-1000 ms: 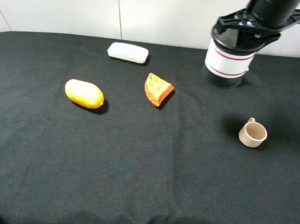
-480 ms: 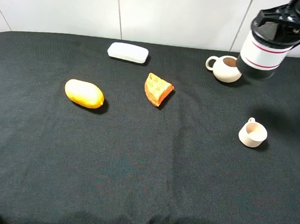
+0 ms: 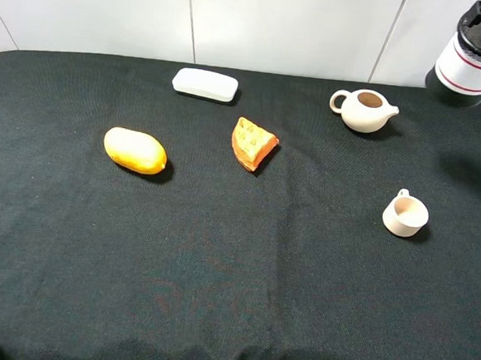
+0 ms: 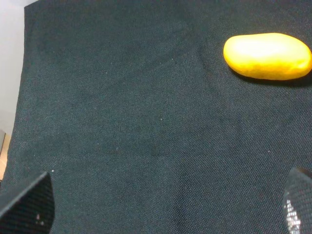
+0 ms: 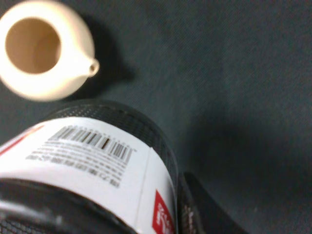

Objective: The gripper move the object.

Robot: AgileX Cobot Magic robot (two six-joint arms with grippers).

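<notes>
Counter, high view. Near half: open cloth across the full width. Far half, obstacles from left to right: yellow fruit; white case near the rear edge; orange wedge; cream teapot; beige cup, nearer than the teapot. All stand well apart, with broad lanes between fruit and wedge, wedge and teapot, and teapot and beige cup. Far right corner: mesh pen cup, raised off the cloth. Left wrist view: open cloth on the near side of the fruit
</notes>
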